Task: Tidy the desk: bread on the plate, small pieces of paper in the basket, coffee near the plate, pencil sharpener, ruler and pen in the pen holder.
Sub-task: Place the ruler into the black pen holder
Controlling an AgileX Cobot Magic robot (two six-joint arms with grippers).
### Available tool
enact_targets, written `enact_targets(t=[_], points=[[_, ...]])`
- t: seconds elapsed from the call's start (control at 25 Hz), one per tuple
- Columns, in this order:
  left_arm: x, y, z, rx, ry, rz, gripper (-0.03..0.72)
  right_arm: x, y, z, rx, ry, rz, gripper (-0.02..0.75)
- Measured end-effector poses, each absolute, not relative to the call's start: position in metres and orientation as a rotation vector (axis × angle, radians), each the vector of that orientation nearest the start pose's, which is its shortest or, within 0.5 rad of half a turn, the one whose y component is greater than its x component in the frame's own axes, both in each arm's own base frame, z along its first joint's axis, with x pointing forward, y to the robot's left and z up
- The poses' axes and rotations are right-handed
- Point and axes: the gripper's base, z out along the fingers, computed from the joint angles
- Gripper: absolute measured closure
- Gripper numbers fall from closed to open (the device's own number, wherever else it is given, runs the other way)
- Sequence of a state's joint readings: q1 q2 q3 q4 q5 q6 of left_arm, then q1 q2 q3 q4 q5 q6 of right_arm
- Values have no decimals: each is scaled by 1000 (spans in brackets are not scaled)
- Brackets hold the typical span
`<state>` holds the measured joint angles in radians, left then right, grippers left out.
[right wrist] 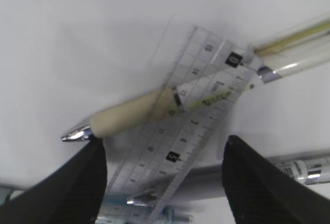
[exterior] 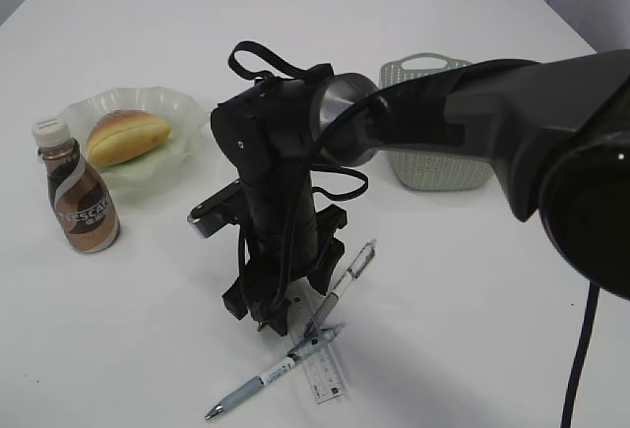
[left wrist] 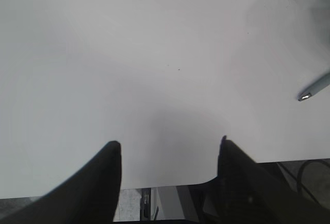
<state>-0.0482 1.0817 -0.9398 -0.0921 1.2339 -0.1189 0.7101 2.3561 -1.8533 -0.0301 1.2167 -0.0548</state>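
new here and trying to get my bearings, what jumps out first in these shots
The big black right arm fills the middle of the exterior view, its tool open low over a clear ruler with pens crossed on it, near the table's front edge. At left, bread already sits on a pale plate, with a coffee bottle beside it. A basket stands behind the arm.

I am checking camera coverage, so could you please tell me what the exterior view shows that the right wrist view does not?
Only the exterior view shows the bread on the plate, the coffee bottle and the basket. Only the right wrist view shows the ruler's printed numbers. Both show the clear ruler with pens lying across it.
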Motion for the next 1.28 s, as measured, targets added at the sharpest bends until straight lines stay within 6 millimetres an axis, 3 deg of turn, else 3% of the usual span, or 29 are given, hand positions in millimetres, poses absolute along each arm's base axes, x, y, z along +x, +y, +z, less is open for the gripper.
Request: enact_targets(t=[0.36,0.72,0.92,1.28], points=[[178,-16,312,-127,2861,-164,254,348,300,123,-1194,2968,-32,237],[178,-16,312,-127,2861,-164,254,348,301,118,-1139,3006,-20,346],[178,-16,312,-127,2861,-164,254,348,301,118,-1131,3009,-20,456],[178,-16,312,-127,2861,-164,254,350,303,120,-1069,3018,-14,468]])
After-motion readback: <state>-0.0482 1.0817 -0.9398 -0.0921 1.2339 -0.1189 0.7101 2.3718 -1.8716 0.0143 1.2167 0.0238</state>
